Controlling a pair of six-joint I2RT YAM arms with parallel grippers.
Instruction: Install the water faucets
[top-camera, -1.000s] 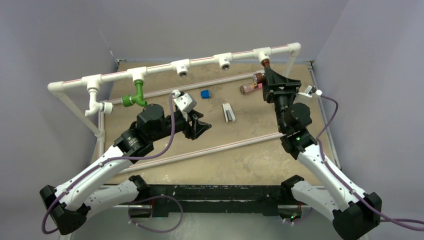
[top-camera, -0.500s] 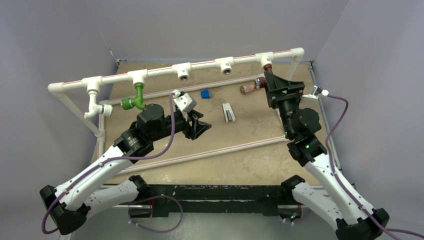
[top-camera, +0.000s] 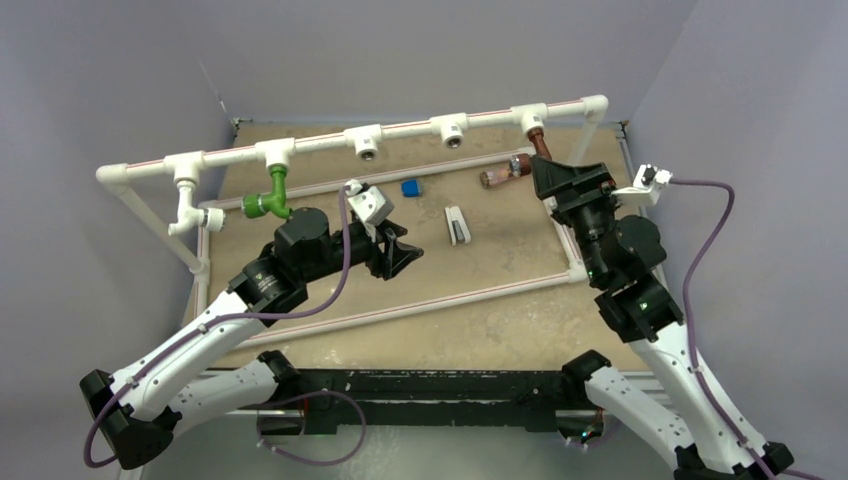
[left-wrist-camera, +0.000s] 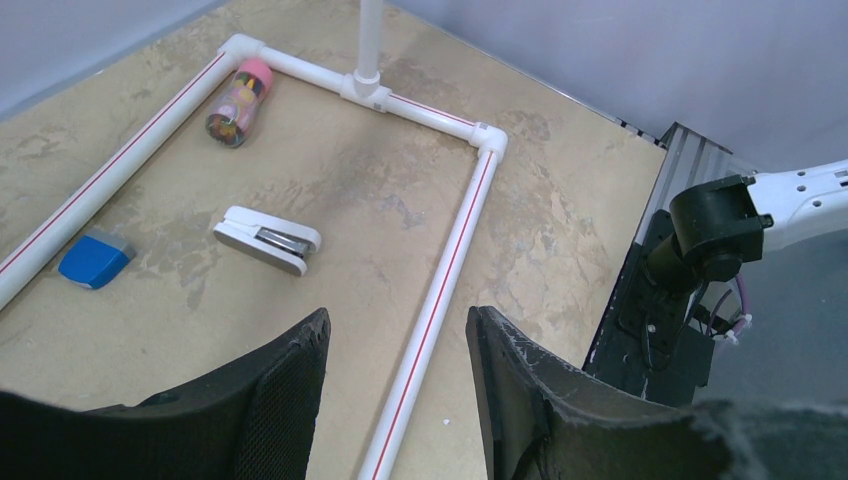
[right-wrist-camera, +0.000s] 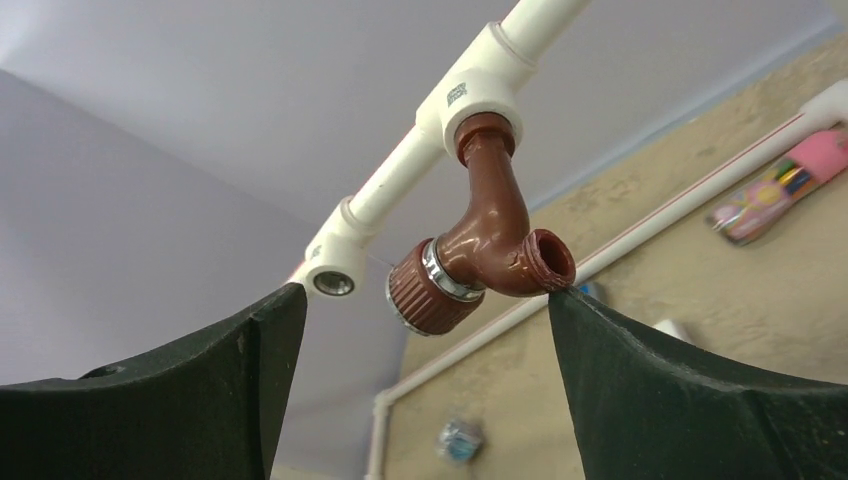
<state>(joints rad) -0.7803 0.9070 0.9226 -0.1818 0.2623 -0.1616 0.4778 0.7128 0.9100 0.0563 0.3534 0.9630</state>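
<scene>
The reddish-brown faucet (right-wrist-camera: 486, 236) hangs screwed into the rightmost T-fitting (right-wrist-camera: 480, 85) of the white pipe rail (top-camera: 400, 129). My right gripper (right-wrist-camera: 425, 300) is open just below it, jaws wide on either side, holding nothing. The spout mouth sits close to the tip of the right finger (right-wrist-camera: 640, 370). In the top view this faucet (top-camera: 541, 144) shows just above the right gripper (top-camera: 548, 170). The green faucet (top-camera: 270, 196) and the white faucet (top-camera: 196, 213) hang from fittings at the rail's left end. My left gripper (left-wrist-camera: 398, 322) is open and empty over the table's middle (top-camera: 405, 255).
Two fittings (top-camera: 365, 138) (top-camera: 450, 128) on the rail have bare sockets. On the table lie a blue eraser (top-camera: 410, 187), a stapler (top-camera: 457, 225) and a pink-capped cylinder (top-camera: 500, 175). White floor pipes (left-wrist-camera: 440, 280) frame the mat.
My right gripper has opened off the reddish-brown faucet and drawn back to the right. The faucet stays in its fitting. The left arm has not moved.
</scene>
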